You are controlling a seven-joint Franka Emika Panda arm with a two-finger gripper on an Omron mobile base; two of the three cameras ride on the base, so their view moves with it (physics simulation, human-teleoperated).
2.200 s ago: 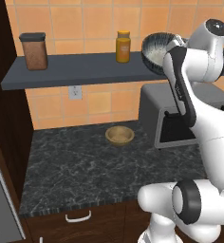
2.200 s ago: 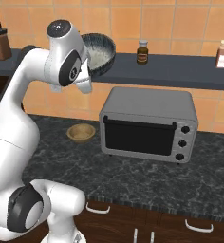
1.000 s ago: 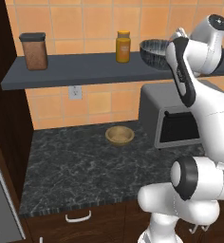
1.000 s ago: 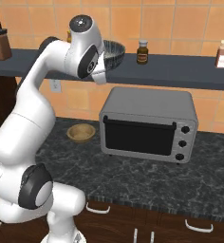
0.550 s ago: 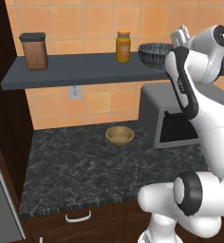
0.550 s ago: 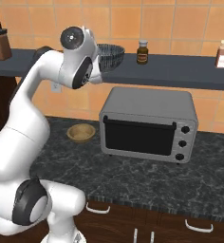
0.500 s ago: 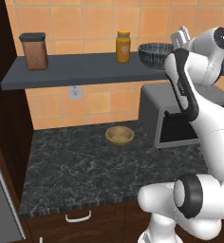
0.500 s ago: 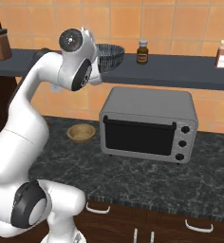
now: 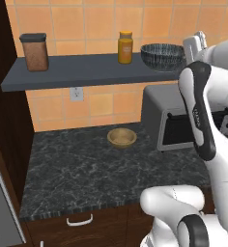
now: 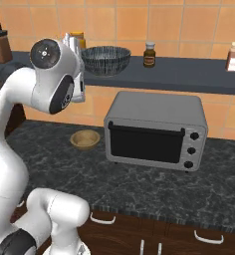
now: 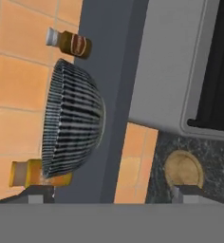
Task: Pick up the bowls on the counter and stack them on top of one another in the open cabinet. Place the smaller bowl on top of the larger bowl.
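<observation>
The larger bowl [image 9: 163, 55] [image 10: 105, 59] [image 11: 73, 118], dark grey and striped, stands upright on the open cabinet's slate shelf board [image 9: 82, 72] [image 10: 189, 74], next to an orange jar. My gripper [image 11: 115, 194] is open, drawn back from the bowl with nothing between its wide-spread fingertips [image 11: 40, 193]. In the left base view the hand sits just right of the bowl. The smaller bowl [image 9: 121, 137] [image 10: 85, 139] [image 11: 183, 169], tan and shallow, rests on the black counter [image 9: 77, 169] below the shelf, left of the oven.
A grey toaster oven [image 9: 159, 111] [image 10: 157, 129] stands on the counter under the shelf. On the shelf are an orange jar [image 9: 125, 47], a brown canister [image 9: 34, 51], a small brown bottle [image 10: 149, 54] and another bottle [image 10: 232, 56] at far right.
Earlier the gripper carried the grey bowl, tilted, up to the shelf. The bowl now stands upright there on its own, and the open hand has drawn slightly back.
</observation>
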